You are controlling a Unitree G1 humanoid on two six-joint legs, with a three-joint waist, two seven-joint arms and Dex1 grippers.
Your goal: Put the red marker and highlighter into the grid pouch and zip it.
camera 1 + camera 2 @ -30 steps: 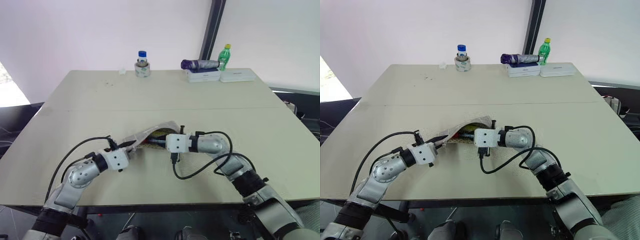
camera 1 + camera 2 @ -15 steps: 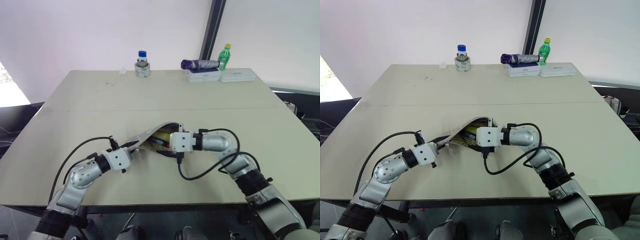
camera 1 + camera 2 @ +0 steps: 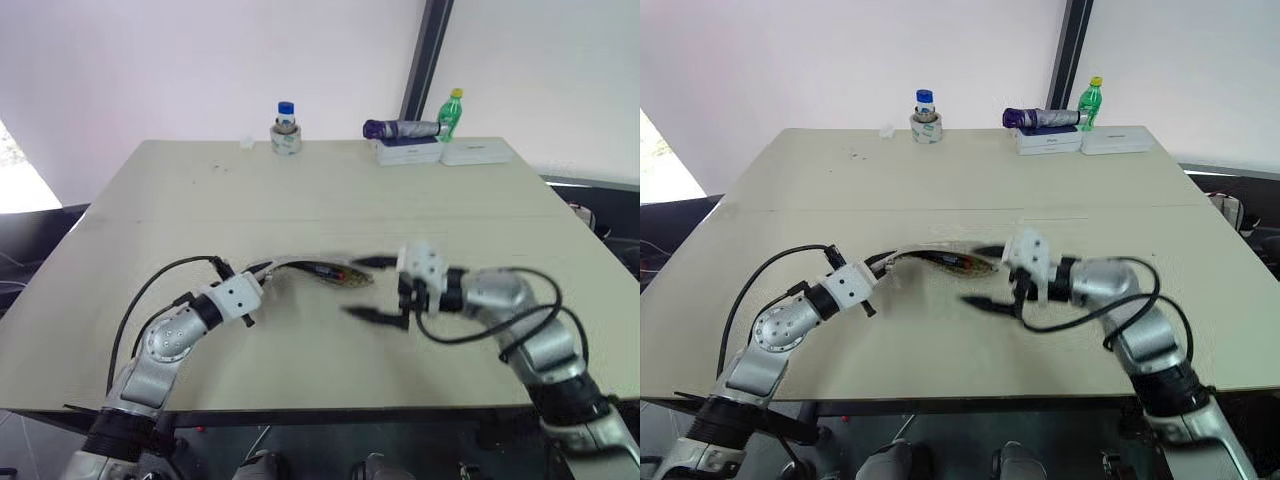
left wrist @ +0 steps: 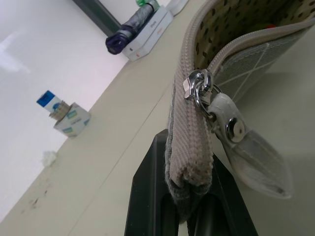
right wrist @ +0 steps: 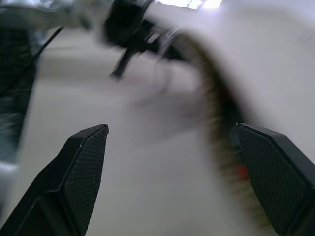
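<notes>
- Left eye view: the left gripper (image 3: 262, 283) is closed on the near-left end of the grid pouch (image 3: 315, 270), which lies on the table (image 3: 330, 190) with its mouth unzipped. The right gripper (image 3: 372, 288) hovers just right of the pouch, jaws spread wide, holding nothing.
- Right eye view: dark contents with a trace of red show in the pouch mouth; marker and highlighter cannot be told apart here. A small jar (image 3: 925, 117), a purple umbrella (image 3: 1040, 117) and a green bottle (image 3: 1093, 99) stand along the table's far edge.
- Left wrist view: the black fingers (image 4: 147, 196) pinch the pouch's fabric end just beside the zipper pull (image 4: 199, 88); the spotted lining is exposed.
- Right wrist view: both fingers (image 5: 81, 177) stand far apart, empty; the pouch's open zipper edge sits between them, blurred.
</notes>
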